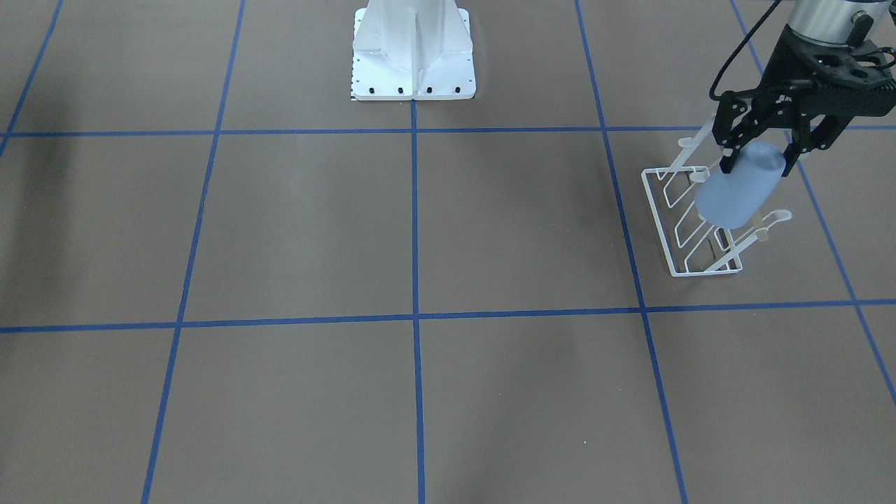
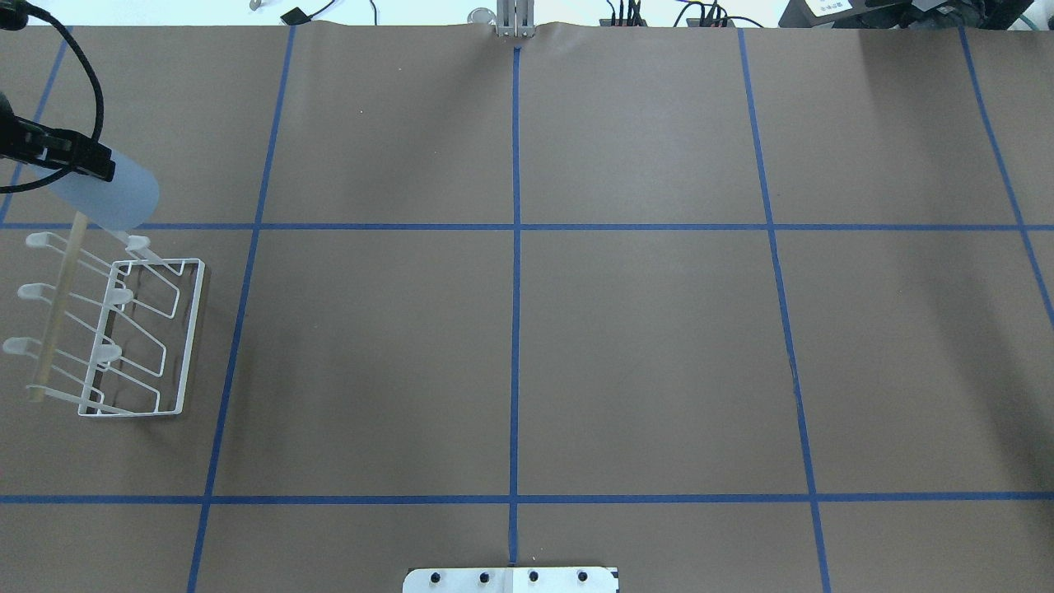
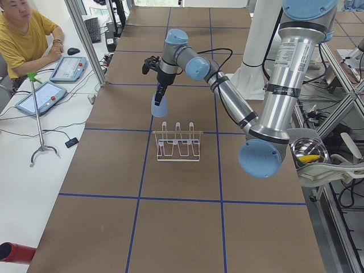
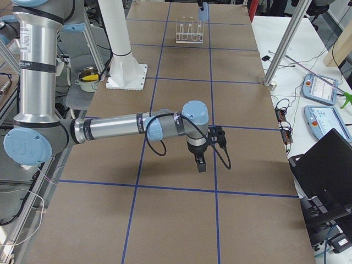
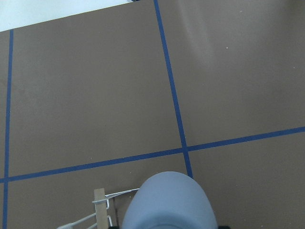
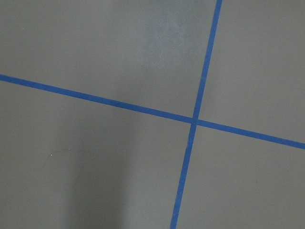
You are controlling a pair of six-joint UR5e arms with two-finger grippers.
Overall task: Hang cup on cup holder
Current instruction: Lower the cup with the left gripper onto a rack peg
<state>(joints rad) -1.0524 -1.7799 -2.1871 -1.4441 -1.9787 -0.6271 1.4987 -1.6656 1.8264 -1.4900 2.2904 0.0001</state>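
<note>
My left gripper [image 1: 758, 168] is shut on the pale blue cup [image 1: 738, 190] near its closed bottom. It holds the cup tilted, rim down, in the air over the far end of the white wire cup holder [image 1: 689, 220]. From overhead the cup [image 2: 107, 195] hangs just beyond the rack [image 2: 132, 333] and the end of its wooden rod [image 2: 56, 313]. The left wrist view shows the cup's bottom [image 5: 167, 202] and the rod's tip [image 5: 99, 202]. My right gripper [image 4: 201, 164] points down over bare table far from the rack; I cannot tell if it is open or shut.
The white metal pedestal [image 1: 413, 56] stands at the robot's side of the table, mid-width. Blue tape lines grid the brown table. An operator [image 3: 23, 34] sits beyond the far edge with tablets. A metal bowl [image 3: 309, 152] sits off the table near the left arm's base.
</note>
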